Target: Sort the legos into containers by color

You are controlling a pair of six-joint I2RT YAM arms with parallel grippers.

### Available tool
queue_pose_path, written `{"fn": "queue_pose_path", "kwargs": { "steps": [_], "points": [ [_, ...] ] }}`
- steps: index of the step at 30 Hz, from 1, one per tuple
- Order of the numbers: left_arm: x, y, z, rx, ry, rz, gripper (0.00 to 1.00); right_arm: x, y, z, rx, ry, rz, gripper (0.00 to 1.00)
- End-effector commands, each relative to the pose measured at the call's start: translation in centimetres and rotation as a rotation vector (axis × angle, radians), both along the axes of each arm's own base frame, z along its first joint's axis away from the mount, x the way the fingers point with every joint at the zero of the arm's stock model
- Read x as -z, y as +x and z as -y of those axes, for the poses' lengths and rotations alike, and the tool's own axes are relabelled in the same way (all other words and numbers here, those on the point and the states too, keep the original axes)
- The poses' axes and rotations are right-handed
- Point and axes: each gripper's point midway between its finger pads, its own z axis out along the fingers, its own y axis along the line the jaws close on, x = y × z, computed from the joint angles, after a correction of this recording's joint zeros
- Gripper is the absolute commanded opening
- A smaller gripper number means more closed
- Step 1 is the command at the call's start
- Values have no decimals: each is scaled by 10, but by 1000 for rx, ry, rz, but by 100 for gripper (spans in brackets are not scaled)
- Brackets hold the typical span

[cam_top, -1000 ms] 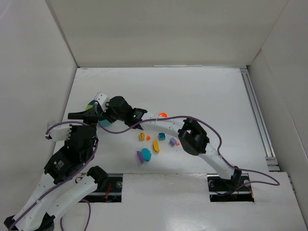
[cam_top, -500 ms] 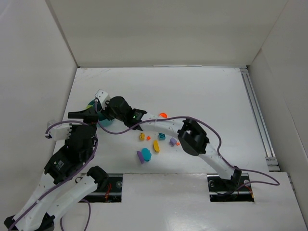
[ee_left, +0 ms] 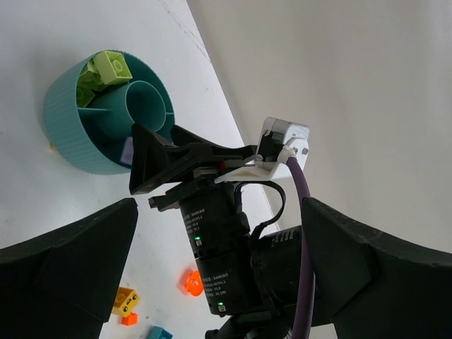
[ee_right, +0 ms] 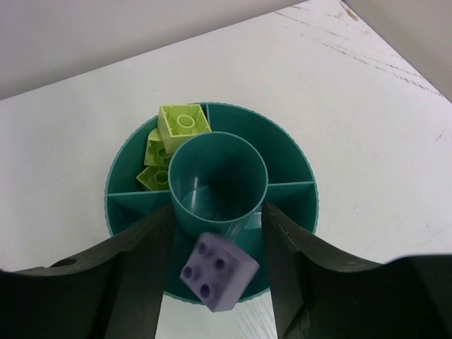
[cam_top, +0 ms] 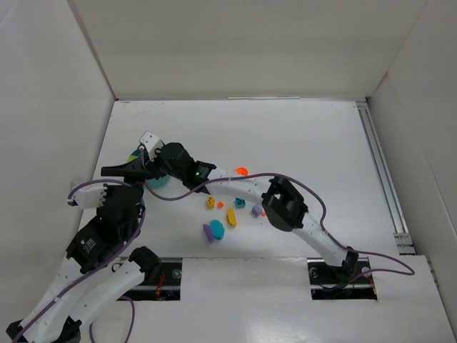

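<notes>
**Item 1.** Lavender square four-stud plastic brick (ee_right: 217,272): tilted, between the right jaws. Those jaws stand parted, with a sliver of gap on either side of the brick (loose, not clamped).

**Item 2.** Round teal plastic dish (ee_right: 286,166) with a central cup and wedge compartments: directly beneath the right jaws, its cup just beyond the brick.

**Item 3.** Lime green plastic bricks (ee_right: 185,121): stacked in the wedge ahead-left of the right jaws.

**Item 4.** Left jaws: spread wide, nothing grasped. The dish lies ahead and to their left.

**Item 5.** Loose small plastic pieces (cam_top: 231,217) in yellow, orange, teal and purple: scattered on the white surface (cam_top: 300,143), well behind the right jaws.
</notes>
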Motion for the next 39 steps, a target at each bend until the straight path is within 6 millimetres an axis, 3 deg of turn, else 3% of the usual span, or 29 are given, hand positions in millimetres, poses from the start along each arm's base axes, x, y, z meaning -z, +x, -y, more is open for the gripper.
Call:
{"fn": "queue_pose_path", "kwargs": {
  "steps": [1, 5, 9, 10, 15, 17, 18, 19, 22, 23, 24, 25, 27, 28, 30, 31, 32, 34, 35, 38, 39],
  "points": [
    [9, 0, 5, 32, 32, -30, 100, -43, -23, -27, -67, 120, 57, 59],
    [8, -1, 5, 40, 24, -26, 100, -45, -25, -27, -76, 121, 56, 61],
    [6, 0, 6, 43, 29, -22, 100, -68, -27, -20, -81, 124, 99, 61],
    [7, 0, 7, 51, 26, -25, 100, -65, -27, -18, -82, 110, 102, 61],
    [7, 0, 12, 89, 58, -34, 100, -118, -27, 14, -28, 110, 189, 70],
    [-2, 4, 20, 137, 78, -11, 100, -136, -20, 42, 44, 101, 206, 84],
    [1, 6, 22, 138, 86, -22, 100, -139, -23, 49, 44, 98, 205, 84],
    [-3, 7, 28, 178, 107, -14, 100, -141, -16, 63, 80, 90, 205, 98],
    [-5, 16, 43, 249, 174, -31, 100, -143, -6, 115, 162, 44, 205, 100],
    [-7, 22, 57, 318, 228, -40, 100, -141, -2, 133, 208, 28, 203, 100],
    [-3, 26, 65, 353, 253, -57, 100, -108, 5, 161, 247, -47, 174, 100],
    [-3, 29, 73, 390, 276, -66, 100, -133, 2, 190, 284, -17, 190, 100],
    [8, 40, 107, 545, 337, -100, 100, -123, 14, 248, 406, -30, 158, 100],
    [11, 42, 118, 614, 395, -109, 100, -113, 1, 288, 450, -29, 130, 100],
    [23, 42, 158, 810, 424, -121, 100, -100, -4, 342, 545, -51, 97, 100],
    [27, 37, 176, 894, 428, -116, 100, -62, -8, 385, 612, -151, 33, 100],
    [34, 31, 189, 974, 454, -113, 100, -77, -20, 415, 664, -100, 23, 100],
    [46, 18, 215, 1101, 439, -123, 100, -64, -34, 458, 738, -131, -22, 100],
    [54, 6, 228, 1151, 433, -137, 100, -51, -50, 490, 791, -162, -56, 100],
    [70, -14, 254, 1181, 377, -216, 100, -28, -82, 540, 902, -211, -105, 100],
    [75, -23, 262, 1219, 392, -236, 100, -21, -89, 547, 916, -219, -121, 100]
  ]
}}
